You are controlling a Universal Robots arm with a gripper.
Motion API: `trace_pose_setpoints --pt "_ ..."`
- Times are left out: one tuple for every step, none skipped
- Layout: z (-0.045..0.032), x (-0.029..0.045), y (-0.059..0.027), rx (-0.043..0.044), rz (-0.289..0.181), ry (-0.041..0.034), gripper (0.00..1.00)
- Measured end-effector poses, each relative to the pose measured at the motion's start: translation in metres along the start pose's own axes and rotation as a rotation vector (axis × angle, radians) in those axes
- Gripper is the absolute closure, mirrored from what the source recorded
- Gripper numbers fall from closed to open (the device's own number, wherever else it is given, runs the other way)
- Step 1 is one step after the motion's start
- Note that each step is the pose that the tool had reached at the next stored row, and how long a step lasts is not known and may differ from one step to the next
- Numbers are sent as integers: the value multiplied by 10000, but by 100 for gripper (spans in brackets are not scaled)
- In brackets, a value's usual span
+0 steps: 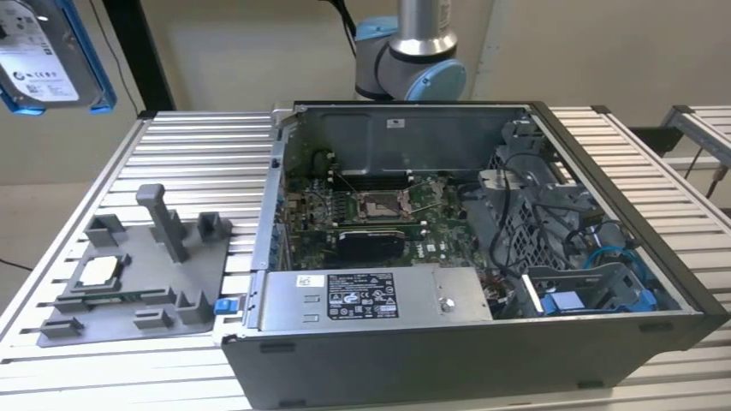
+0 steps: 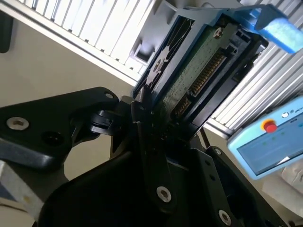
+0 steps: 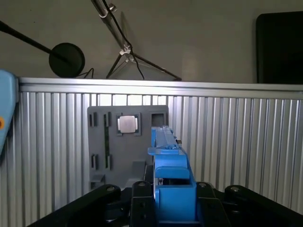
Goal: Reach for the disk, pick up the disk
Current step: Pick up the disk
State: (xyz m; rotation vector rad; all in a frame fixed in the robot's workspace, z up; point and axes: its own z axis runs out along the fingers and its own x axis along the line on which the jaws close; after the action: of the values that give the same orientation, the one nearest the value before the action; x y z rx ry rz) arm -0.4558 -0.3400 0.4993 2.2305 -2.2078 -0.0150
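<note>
The jaws are clamped on the disk (image 3: 171,165). In both wrist views the black fingers (image 3: 140,191) of the gripper (image 3: 173,196) press on its two flat faces. It is held on edge, one blue side of its frame facing the first wrist camera and its green circuit board facing the second.

In the exterior view the disk hangs up at ten o'clock, high above the table (image 1: 194,141) and well apart from everything on it. I'd call the pick-up done, since nothing but the gripper bears it. Gripping across the thin way looks sensible to me, as the flat faces give the pads something broad to squeeze.

The case (image 1: 457,351) lies on its side at the middle of the exterior view with the panel off, presumably so the arm can reach in from above. At eight o'clock sits the grey tray (image 1: 120,321), a square chip (image 1: 98,270) resting in one of its seats.

As for writing, the disk's white label (image 1: 40,77) carries dark print and a few marks, too small for me to read. The same goes for the sticker (image 1: 361,295) on the case's metal box.
</note>
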Motion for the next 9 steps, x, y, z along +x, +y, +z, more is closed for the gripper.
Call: trace_pose_setpoints --pt "-26 0 0 0 0 1 100" --pt "-78 0 1 0 0 0 100" --pt "-100 -1 1 0 0 0 100" --pt "-115 -1 1 0 0 0 100" --pt "-120 0 1 0 0 1 100" --pt "-121 0 1 7 0 0 100" --pt "-120 0 1 9 0 0 100" --pt "-120 0 1 8 -1 -1 100" --pt "-120 1 -6 8 -3 0 100"
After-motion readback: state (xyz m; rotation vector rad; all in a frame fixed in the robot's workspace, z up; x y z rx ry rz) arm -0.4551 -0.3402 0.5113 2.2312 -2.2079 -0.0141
